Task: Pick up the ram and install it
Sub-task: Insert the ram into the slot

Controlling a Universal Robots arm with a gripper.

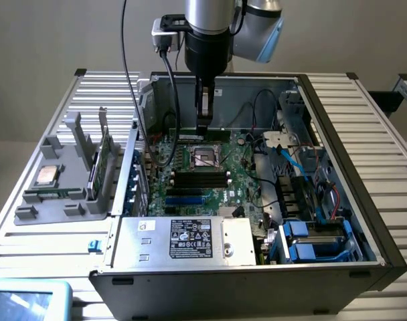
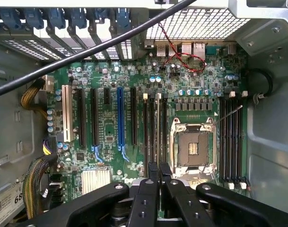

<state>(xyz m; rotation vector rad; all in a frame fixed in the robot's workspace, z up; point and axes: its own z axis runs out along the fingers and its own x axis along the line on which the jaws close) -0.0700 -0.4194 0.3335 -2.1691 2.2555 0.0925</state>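
Note:
The ram (image 1: 190, 136) is a long dark-green stick held on edge in the air above the motherboard (image 1: 240, 175), just beyond the empty processor socket (image 1: 205, 158). My gripper (image 1: 203, 126) reaches straight down into the open computer case, and its fingers are shut on the middle of the ram's upper edge. In the wrist view the gripper (image 2: 159, 166) is pinched together over a thin pale strip, the ram (image 2: 157, 127) seen edge-on, above the black slots beside the socket (image 2: 193, 146).
A grey holder (image 1: 63, 180) at the exterior view's left carries a silver processor chip (image 1: 46, 175) and an upright green card (image 1: 100, 160). The power supply (image 1: 183, 239) fills the case front. Cables (image 1: 290, 160) and blue drive bays (image 1: 310, 241) crowd the right. A black cable (image 2: 87, 52) crosses above the board.

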